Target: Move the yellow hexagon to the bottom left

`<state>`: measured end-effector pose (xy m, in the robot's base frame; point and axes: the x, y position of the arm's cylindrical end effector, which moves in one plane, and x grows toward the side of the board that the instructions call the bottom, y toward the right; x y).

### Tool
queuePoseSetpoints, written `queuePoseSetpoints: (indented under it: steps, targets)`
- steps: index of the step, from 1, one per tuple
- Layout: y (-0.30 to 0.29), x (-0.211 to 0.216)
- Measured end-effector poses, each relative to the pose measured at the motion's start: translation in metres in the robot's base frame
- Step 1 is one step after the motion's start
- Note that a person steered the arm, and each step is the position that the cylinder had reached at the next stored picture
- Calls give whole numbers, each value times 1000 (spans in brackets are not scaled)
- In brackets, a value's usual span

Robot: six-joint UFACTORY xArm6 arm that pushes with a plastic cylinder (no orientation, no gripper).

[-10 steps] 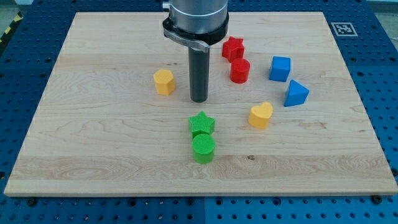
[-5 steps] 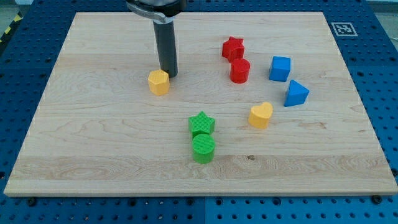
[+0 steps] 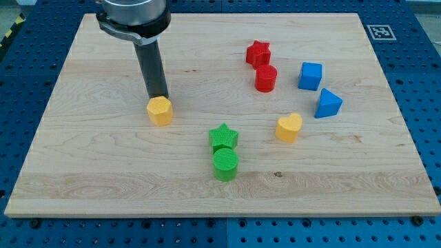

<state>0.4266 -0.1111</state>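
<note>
The yellow hexagon (image 3: 160,110) lies on the wooden board (image 3: 96,172), left of the middle. My tip (image 3: 158,96) stands right against the hexagon's upper edge, touching it from the view's top. The dark rod rises from there toward the view's top left.
A green star (image 3: 224,137) and a green cylinder (image 3: 225,164) sit together below the middle. A yellow heart (image 3: 289,127) lies to the right. A red star (image 3: 258,53), a red cylinder (image 3: 266,78), a blue cube (image 3: 310,76) and a blue triangle (image 3: 328,103) lie at the upper right.
My tip has moved left from the middle of the board to above the yellow hexagon. The hexagon has slid down and to the left.
</note>
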Motion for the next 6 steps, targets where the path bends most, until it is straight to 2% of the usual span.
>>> queuePoseSetpoints:
  steps: [2, 6]
  targets:
    - [22, -10]
    - [10, 38]
